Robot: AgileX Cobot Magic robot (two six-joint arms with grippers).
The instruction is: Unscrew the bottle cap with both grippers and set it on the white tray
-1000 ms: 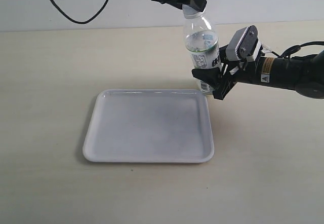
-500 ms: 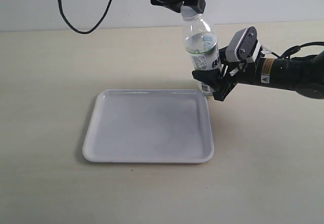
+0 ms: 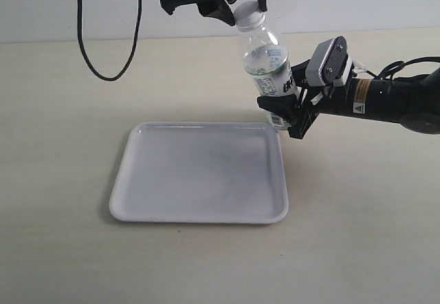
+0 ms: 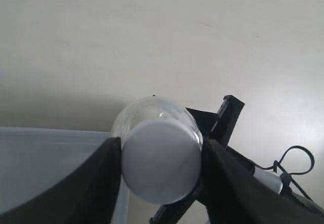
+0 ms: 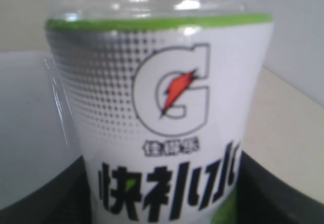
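Observation:
The bottle [image 3: 267, 67] stands off the tray's far right corner, its top leaning left. My right gripper [image 3: 282, 108] is shut on its labelled lower body; up close the label [image 5: 162, 117] fills the space between the black fingers [image 5: 71, 196]. The bottle cap [image 3: 246, 14] sits on the neck. From above, my left gripper [image 3: 240, 5] is shut on it. In the left wrist view the white bottle cap [image 4: 161, 160] is pressed between both fingers [image 4: 101, 183] of the left gripper [image 4: 161, 165]. The white tray [image 3: 199, 173] lies flat on the table with nothing on it.
A black cable [image 3: 103, 42] hangs down at the back left, over the table. The right arm [image 3: 392, 101] stretches in low from the right edge. Beige tabletop surrounds the tray; a pale wall runs along the back.
The left gripper has swung left with the cap, tilting the bottle's top to the left. The right gripper keeps its hold low on the bottle. The tray has shifted slightly left.

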